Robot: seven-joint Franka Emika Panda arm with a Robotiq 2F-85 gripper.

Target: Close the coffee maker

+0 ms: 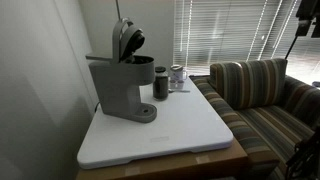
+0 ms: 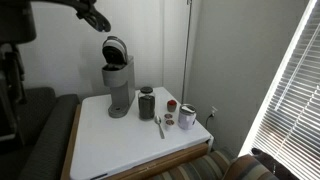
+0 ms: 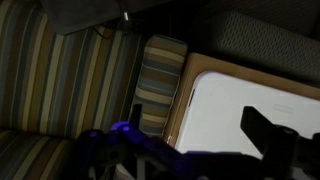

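The coffee maker (image 1: 122,85) is open.
Its lid (image 1: 127,40) stands up; the robot hand (image 2: 96,17) hangs high, spread wide, empty.

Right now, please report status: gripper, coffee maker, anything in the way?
Gripper open, empty, up high, touching nothing. Coffee maker lid raised, not yet closed. Path to lid looks clear.

Home living rm, striped sofa (image 1: 255,85), window blinds (image 1: 225,30)

No legible text or labels
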